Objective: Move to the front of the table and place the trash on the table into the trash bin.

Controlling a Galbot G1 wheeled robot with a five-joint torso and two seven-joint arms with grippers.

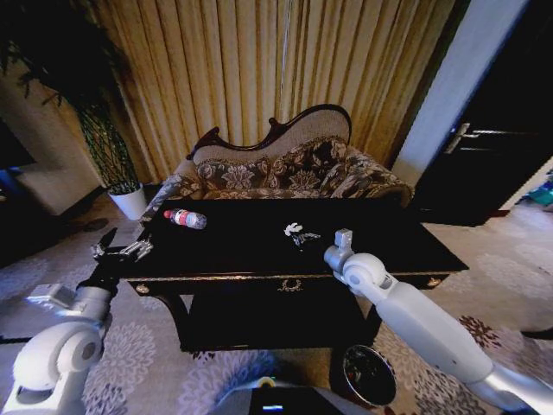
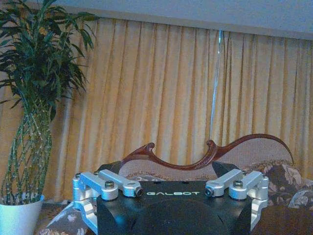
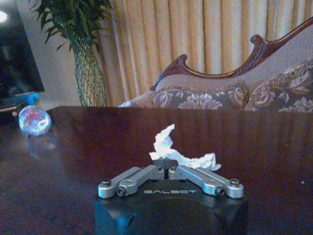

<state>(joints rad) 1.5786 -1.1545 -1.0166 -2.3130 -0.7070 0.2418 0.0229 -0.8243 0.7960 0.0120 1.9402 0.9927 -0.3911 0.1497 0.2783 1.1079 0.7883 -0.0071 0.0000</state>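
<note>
Your left gripper (image 1: 121, 252) hovers spread wide at the left end of the table (image 1: 380, 226), off its near corner. Just right of it, on the far left of the dark top, lies the clear bottle (image 1: 186, 218) with red cap and red-white label. Mid-table sits the white crumpled scrap (image 3: 171, 149); your right wrist view shows its torn, peaked shape, with the right gripper (image 3: 167, 168) pinched closed at its near edge. The dark trash bin (image 1: 370, 374) stands on the floor, near right.

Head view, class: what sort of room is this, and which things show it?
Probably a living room: a floral sofa behind a dark table, golden curtains, a potted plant and patterned carpet.
</note>
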